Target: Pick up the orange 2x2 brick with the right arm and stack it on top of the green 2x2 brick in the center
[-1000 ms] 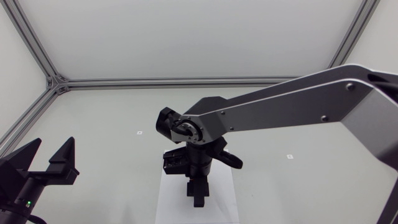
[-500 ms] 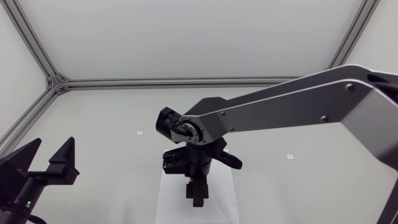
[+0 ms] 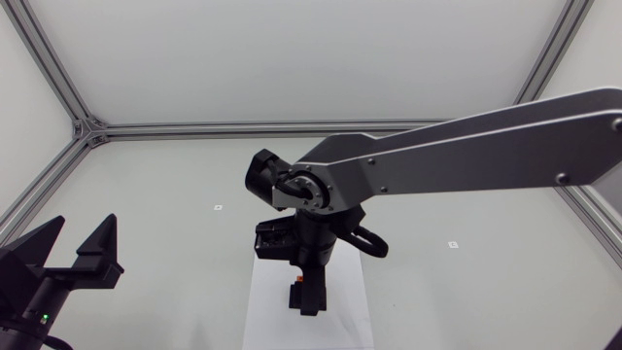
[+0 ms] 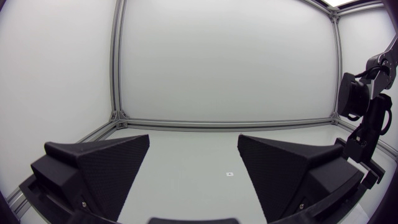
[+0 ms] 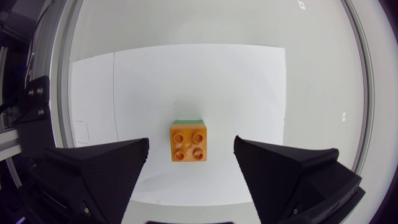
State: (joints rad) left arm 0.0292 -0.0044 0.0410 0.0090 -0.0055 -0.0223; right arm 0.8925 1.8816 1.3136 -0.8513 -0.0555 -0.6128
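Orange 2x2 brick (image 5: 189,143), studs facing up, sitting squarely atop the green 2x2 brick (image 5: 186,122), which is showing only one thin edge; both resting on the white sheet (image 5: 217,81).

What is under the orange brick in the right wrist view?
A green brick: only a thin strip shows past one edge of the orange brick. Its studs and the rest are covered.

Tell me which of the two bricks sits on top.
The orange brick: its four studs show fully, while the green brick is only a thin edge peeking out from under it.
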